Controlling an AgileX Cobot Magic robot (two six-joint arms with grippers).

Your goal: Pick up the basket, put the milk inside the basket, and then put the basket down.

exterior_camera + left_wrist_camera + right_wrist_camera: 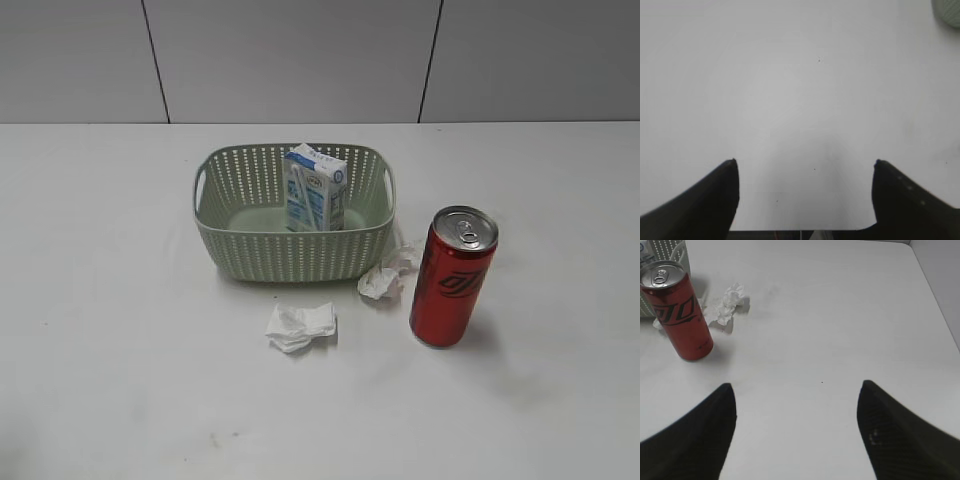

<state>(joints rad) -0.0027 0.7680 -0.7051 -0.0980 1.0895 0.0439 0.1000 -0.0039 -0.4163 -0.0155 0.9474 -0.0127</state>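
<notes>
On the white table (120, 380), the pale green perforated plastic basket (290, 255) rests with the small white-and-blue milk carton (316, 190) upright inside, both grippers (805, 165) (796, 387) spread and empty, so the task looks finished.

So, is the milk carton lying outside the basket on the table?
No, in the exterior view the milk stands upright inside the basket, apart from the red can.
</notes>
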